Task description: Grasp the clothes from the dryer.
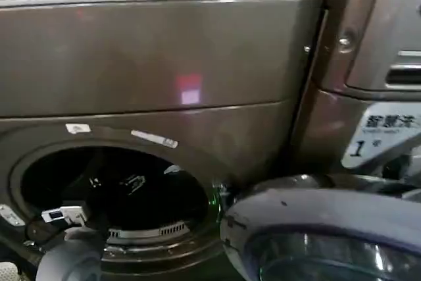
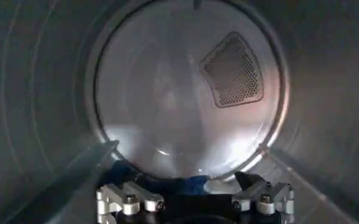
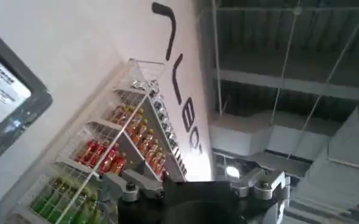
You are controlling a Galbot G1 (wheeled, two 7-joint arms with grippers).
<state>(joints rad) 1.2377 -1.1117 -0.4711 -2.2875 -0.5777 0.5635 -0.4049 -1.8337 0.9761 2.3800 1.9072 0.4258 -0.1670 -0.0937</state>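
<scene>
The dryer (image 1: 151, 64) is the big bronze-brown machine in front of me, and its round porthole (image 1: 112, 192) stands open. My left arm (image 1: 69, 255) reaches into the drum from the lower left. In the left wrist view the left gripper (image 2: 188, 181) is deep inside the steel drum, open, its fingertips (image 2: 246, 180) wide apart. The clothes (image 2: 167, 182), a dark navy-blue bundle, lie on the drum floor between the fingers, partly hidden by the gripper body. The right gripper (image 3: 194, 195) is held away from the dryer and points up at a wall and ceiling.
The grey-rimmed glass door (image 1: 316, 228) is swung open at the lower right, close to the porthole. A second machine with a control panel (image 1: 388, 44) stands to the right. The drum's back wall has a perforated vent (image 2: 234, 70). Shelves of bottles (image 3: 118, 146) line a far wall.
</scene>
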